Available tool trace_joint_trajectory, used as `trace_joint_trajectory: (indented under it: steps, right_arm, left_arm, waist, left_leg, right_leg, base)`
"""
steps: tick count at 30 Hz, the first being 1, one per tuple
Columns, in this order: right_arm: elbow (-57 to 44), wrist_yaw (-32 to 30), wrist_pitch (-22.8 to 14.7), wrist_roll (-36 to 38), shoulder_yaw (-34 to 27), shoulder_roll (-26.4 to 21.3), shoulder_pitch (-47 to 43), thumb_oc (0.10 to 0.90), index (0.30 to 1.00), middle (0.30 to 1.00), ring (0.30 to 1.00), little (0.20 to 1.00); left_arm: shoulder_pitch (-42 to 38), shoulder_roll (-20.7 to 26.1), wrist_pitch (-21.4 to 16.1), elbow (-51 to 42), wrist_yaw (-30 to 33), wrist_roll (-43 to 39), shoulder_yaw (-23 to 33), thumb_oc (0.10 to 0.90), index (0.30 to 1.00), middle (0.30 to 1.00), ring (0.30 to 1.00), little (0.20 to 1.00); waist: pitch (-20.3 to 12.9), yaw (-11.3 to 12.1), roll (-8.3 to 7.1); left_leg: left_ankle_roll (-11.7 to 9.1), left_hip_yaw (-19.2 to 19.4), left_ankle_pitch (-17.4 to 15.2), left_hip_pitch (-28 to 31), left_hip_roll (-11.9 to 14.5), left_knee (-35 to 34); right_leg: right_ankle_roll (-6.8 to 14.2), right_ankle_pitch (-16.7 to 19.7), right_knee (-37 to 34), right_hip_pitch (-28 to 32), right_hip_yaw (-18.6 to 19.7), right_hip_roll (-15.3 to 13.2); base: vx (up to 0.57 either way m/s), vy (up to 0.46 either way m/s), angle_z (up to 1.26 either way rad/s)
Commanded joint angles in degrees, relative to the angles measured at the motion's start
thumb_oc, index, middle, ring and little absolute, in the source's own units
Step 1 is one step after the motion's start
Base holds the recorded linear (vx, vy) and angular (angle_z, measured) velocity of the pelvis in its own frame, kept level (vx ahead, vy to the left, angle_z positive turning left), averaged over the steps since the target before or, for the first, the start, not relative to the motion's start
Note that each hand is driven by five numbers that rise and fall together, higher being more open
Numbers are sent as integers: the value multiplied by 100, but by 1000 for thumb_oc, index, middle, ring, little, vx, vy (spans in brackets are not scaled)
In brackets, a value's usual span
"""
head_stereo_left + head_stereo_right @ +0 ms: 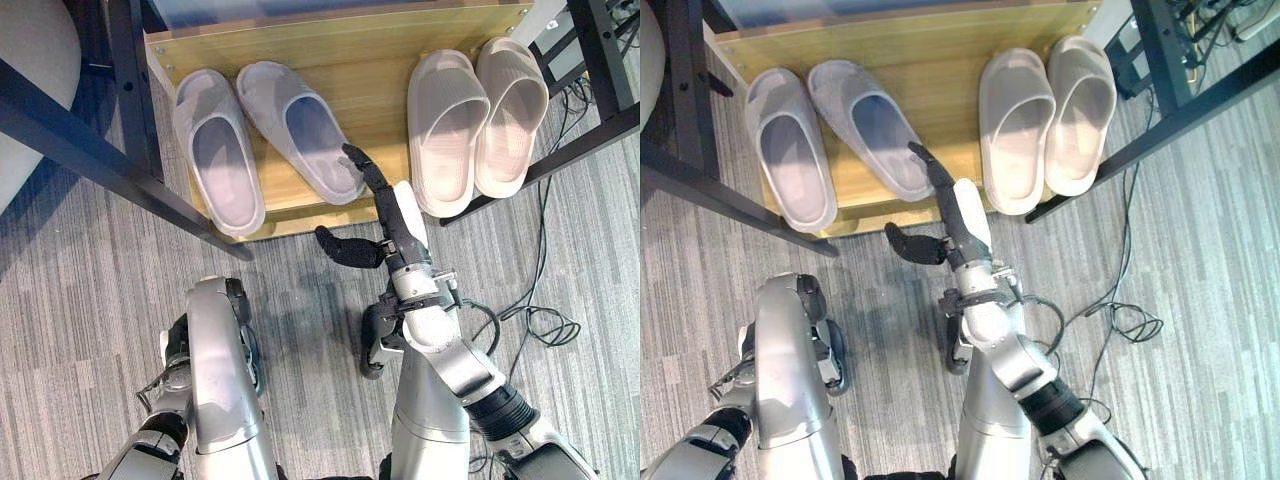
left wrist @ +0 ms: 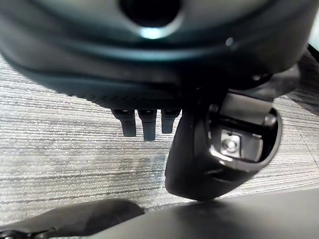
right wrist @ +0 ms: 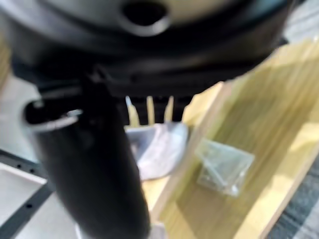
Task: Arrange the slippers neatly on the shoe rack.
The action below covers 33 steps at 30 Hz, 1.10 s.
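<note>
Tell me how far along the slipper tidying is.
Done: the beige pair sits side by side on the shoe rack. In hand: the right hand, fingers straight, reaches the heel of the angled grey slipper. Left: squaring it with its mate. The left hand holds nothing.

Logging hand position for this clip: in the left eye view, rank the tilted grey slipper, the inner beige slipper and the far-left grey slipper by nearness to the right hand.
1. Tilted grey slipper, by the fingertips of the right hand.
2. Inner beige slipper, just to its right.
3. Far-left grey slipper, at the rack's left end.
</note>
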Motion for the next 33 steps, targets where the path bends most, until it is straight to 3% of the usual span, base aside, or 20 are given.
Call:
trace_joint_trajectory:
  steps: [1,11,33]
  right_arm:
    - [-954,432,-420,214,595,129,-163,800,900,900,900,900]
    - [-1213,593,-477,321,689,135,-75,800,900,900,900,900]
    - [-1649,1161,-740,2095,1162,-181,-203,800,900,900,900,900]
  left_arm:
    - [192,-883,-60,-291,-454,285,-735,800,900,900,900,900]
    - [303,-849,-45,-329,-486,349,-691,800,900,900,900,900]
    - [495,-702,1,-747,-523,442,-750,800,900,900,900,900]
  waist:
    - [-139,195,111]
    - [-139,199,119]
    - [-139,298,168]
  left_leg:
    - [342,-239,-28,-73,-434,-312]
    - [342,-252,-38,-73,-455,-279]
    - [310,-281,-3,-73,-446,-284]
  right_leg:
    - [-364,-742,32,198,163,-113]
    - [-369,-756,45,198,167,-108]
    - [-369,-729,72,198,155,-110]
  base:
    - [0,0,0]
    - [0,0,0]
    - [0,0,0]
